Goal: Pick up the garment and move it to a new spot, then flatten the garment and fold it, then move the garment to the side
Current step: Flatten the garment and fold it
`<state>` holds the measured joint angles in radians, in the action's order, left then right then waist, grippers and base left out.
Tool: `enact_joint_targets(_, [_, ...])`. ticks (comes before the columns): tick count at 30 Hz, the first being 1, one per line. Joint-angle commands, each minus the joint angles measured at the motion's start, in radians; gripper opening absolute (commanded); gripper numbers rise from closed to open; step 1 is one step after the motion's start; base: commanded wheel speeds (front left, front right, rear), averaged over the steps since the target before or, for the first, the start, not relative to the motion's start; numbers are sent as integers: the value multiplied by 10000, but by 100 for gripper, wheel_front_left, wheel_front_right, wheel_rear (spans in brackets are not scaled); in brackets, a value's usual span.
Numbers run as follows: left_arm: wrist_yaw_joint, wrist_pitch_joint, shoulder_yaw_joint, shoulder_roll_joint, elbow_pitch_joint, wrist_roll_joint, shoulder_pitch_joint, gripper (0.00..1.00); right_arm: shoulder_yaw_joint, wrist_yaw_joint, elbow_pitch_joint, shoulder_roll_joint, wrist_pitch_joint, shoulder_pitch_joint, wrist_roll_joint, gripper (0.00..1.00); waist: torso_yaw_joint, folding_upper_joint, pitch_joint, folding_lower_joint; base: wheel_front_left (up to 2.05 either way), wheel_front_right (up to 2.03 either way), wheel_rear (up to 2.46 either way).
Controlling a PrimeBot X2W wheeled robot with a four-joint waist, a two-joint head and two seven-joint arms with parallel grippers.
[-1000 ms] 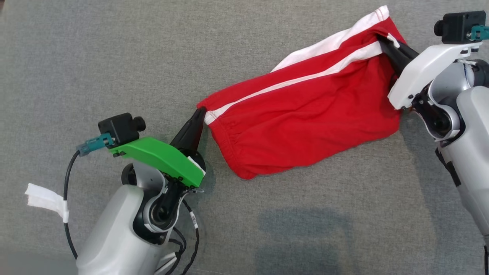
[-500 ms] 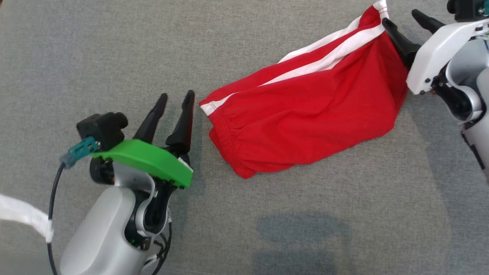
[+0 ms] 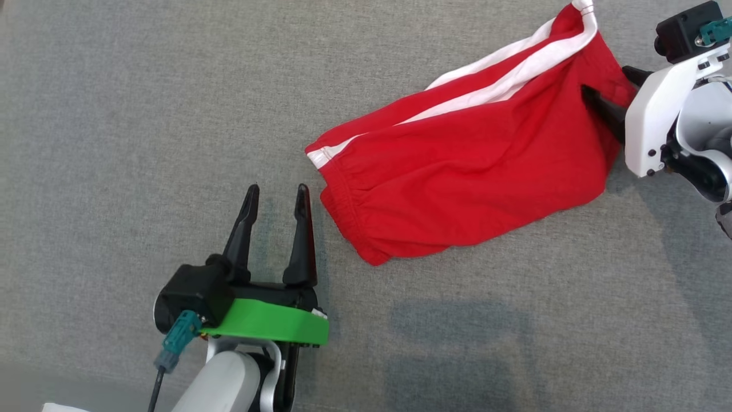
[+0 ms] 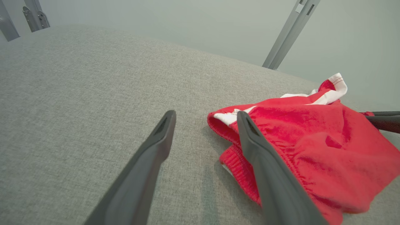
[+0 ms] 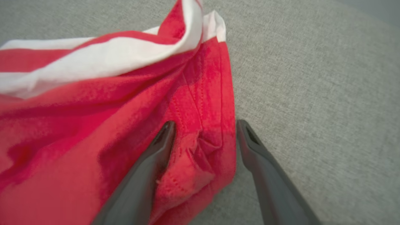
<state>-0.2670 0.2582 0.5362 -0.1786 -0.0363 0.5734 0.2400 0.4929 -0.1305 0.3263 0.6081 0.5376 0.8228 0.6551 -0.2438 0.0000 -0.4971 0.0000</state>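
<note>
The garment (image 3: 469,171), a pair of red shorts with white side stripes, is lying slantwise on the grey counter (image 3: 143,114). Its gathered waistband (image 3: 343,206) is pointing toward the left claw (image 3: 277,189), and its leg end is reaching to the right claw (image 5: 206,123). It is looking light and very soft. The cloth is sagging into wrinkles and one white stripe (image 3: 514,71) is curling up at the far corner, so I am expecting it to drape and slip when lifted.

The left claw is standing open just beside the waistband, apart from it and holding nothing. The right claw is standing open too, one finger lying over the red cloth near the hem and the other beside the edge, so it is not pinching anything.

For a good hold I am judging the thick waistband and the stitched hem corners as the best places. A single thin layer is probably sliding out more easily.
</note>
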Motion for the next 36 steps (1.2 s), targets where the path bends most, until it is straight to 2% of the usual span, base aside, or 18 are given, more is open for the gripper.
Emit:
enact_joint_targets(1, [103,88,-158,101,3,-298,-28,100,139,-2,215,-59,166,-43,-191,100,-292,0,-236,0,0,0,0])
enact_joint_targets(4, [340,73,-414,486,111,-683,-140,100,311,-6,621,-433,270,-16,-152,100,-421,0,-292,0,0,0,0])
enact_joint_targets(5, [418,72,-491,569,156,-749,-164,100,406,-13,699,-512,239,10,-185,60,-441,0,-303,0,0,0,0])
enact_joint_targets(6, [513,73,-549,645,223,-823,-189,100,403,-17,769,-603,135,16,-135,9,-444,0,-301,0,0,0,0])
enact_joint_targets(7, [634,68,-625,721,289,-924,-220,100,391,-20,800,-753,-10,4,73,0,-409,0,-266,0,0,0,0])
enact_joint_targets(11, [999,68,-992,830,565,-1256,-513,100,162,-13,897,-888,-629,-282,574,0,113,0,155,0,0,0,0])
enact_joint_targets(15, [1216,69,-1451,709,820,-1656,-1074,100,-203,6,938,-960,-1105,-808,1230,0,1007,0,849,0,0,0,0])
enact_joint_targets(21, [1456,70,-1812,667,957,-1986,-1741,100,-1121,18,984,-494,-1211,-1493,2164,0,1884,0,1439,0,0,0,0])
enact_joint_targets(29, [1694,70,-1934,832,991,-2195,-2059,100,-2746,-2,1210,-227,-1311,-1788,2655,0,1922,0,1750,0,0,0,0])
enact_joint_targets(33, [1706,71,-2014,901,983,-2231,-2243,100,-2852,-3,482,-407,-1123,-1949,2476,0,1786,0,1866,0,0,0,0])
enact_joint_targets(36, [1723,71,-2105,966,930,-2182,-2404,100,-2606,-3,-420,-822,-765,-2190,2351,0,1730,0,1932,0,0,0,0])
